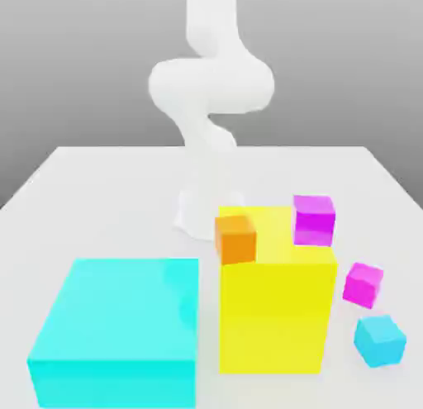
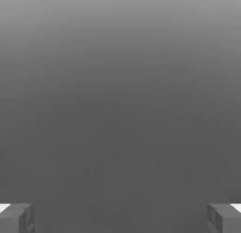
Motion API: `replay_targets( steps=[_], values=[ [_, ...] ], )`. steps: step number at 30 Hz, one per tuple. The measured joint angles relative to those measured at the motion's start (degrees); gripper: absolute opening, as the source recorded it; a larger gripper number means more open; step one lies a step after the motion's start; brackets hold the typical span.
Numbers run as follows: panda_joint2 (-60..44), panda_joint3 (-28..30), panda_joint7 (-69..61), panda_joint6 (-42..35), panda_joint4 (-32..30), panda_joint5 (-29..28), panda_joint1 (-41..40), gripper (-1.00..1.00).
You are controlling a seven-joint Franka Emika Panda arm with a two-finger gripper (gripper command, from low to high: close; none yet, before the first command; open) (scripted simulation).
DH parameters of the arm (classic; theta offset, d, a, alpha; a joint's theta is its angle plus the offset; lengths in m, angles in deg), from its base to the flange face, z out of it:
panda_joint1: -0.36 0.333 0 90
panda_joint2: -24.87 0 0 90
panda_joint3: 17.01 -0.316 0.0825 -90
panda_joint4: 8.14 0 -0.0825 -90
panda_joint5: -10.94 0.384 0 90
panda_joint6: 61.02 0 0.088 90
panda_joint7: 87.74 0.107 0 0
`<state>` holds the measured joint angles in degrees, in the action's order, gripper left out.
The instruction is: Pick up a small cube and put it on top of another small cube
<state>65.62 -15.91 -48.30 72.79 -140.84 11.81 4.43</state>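
Cubes (image 1: 235,240), blocks (image 1: 277,287): smooth, flat-faced | tool (image 2: 120,219): wide open

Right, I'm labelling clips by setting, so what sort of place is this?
Most likely a simulated robot test scene: a plain white arm over a bare pale surface, with flat-coloured cubes and blocks, such as the yellow block and cyan block.

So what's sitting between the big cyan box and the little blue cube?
The tall yellow block stands between the cyan box and blue cube in the exterior view.
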Motion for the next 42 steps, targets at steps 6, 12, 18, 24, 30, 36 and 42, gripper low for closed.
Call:
replay_targets(
  steps=[6,12,18,24,30,36,42],
  values=[
    [-12.5,2.0,-15.9,5.0,-2.2,2.5,9.3,0.0],
    [-24.7,2.0,-31.6,9.7,-4.4,5.2,16.6,0.0],
    [-36.8,-0.5,-46.0,14.6,-6.6,6.1,22.0,0.0],
    [-48.6,-2.9,-56.7,19.7,-8.9,1.9,25.8,0.0],
    [-60.7,-3.0,-59.5,27.5,-8.6,-3.0,27.8,0.0],
    [-64.2,-2.7,-59.3,30.2,-8.0,-3.3,28.0,-1.0],
    [-59.1,-3.1,-59.7,26.1,-8.9,-3.0,27.7,-1.0]
  ],
)
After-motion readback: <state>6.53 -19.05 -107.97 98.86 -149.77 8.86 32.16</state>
